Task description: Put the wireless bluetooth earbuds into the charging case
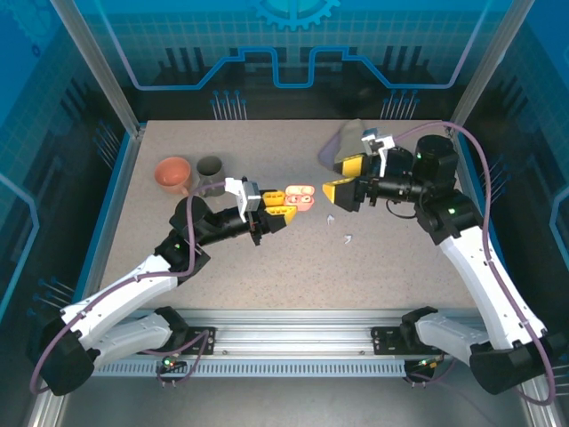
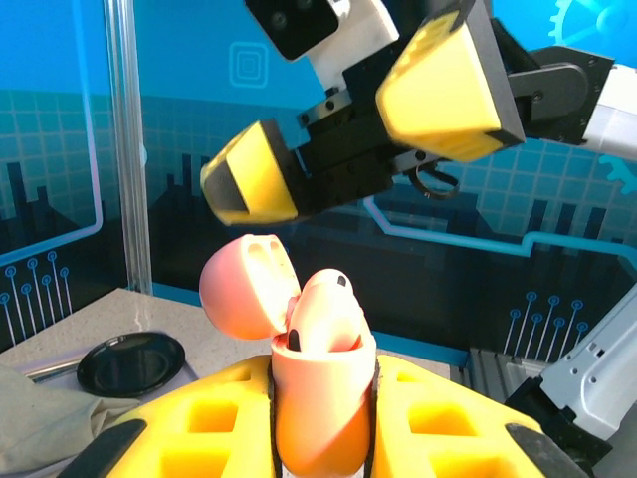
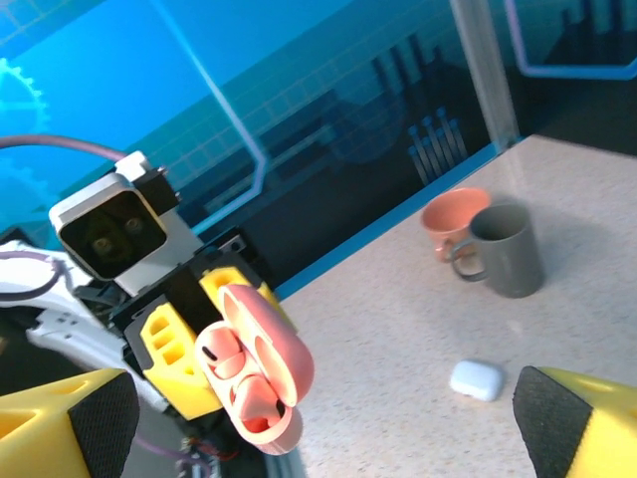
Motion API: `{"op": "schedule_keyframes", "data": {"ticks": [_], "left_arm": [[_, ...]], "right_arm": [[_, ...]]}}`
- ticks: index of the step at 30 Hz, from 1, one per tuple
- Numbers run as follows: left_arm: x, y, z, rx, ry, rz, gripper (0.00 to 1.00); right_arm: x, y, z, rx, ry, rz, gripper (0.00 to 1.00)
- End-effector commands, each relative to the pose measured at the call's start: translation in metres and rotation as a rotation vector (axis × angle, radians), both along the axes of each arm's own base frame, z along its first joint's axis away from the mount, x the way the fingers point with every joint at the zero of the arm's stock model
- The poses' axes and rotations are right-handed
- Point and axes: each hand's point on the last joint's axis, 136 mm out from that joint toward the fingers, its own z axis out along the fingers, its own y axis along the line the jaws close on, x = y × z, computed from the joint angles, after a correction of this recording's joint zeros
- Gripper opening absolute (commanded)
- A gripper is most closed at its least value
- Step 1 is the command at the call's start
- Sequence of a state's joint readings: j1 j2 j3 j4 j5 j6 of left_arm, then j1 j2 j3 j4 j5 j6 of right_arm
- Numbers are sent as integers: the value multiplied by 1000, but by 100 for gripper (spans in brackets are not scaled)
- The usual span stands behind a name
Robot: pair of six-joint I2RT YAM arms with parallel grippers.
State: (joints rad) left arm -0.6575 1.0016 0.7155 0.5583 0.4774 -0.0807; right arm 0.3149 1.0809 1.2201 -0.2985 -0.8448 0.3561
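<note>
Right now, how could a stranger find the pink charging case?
Start at the middle of the table, at the left end effector. It grips the pink charging case, lid open. Unlike the white case lying on the table, it is salmon-pink and held up.

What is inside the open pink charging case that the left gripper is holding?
A salmon-pink earbud sits in the pink case, its head poking above the rim beside the lid. Its stem is hidden in the well; a second earbud sits beside it.
</note>
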Motion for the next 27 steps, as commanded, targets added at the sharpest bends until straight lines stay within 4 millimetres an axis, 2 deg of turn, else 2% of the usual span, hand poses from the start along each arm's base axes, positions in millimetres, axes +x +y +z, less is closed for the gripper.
{"op": "schedule_keyframes", "data": {"ticks": [1, 7, 18, 27], "left_arm": [[-7, -2, 11, -35, -30, -35, 0], [-7, -3, 11, -28, -28, -37, 0], [-6, -4, 10, -22, -26, -36, 0], [-5, -5, 7, -10, -17, -30, 0]], "right_arm": [[-18, 15, 1, -7, 49, 115, 100], [-26, 29, 1, -1, 64, 211, 100], [-36, 39, 1, -5, 75, 281, 99], [-48, 44, 4, 0, 91, 365, 87]]}}
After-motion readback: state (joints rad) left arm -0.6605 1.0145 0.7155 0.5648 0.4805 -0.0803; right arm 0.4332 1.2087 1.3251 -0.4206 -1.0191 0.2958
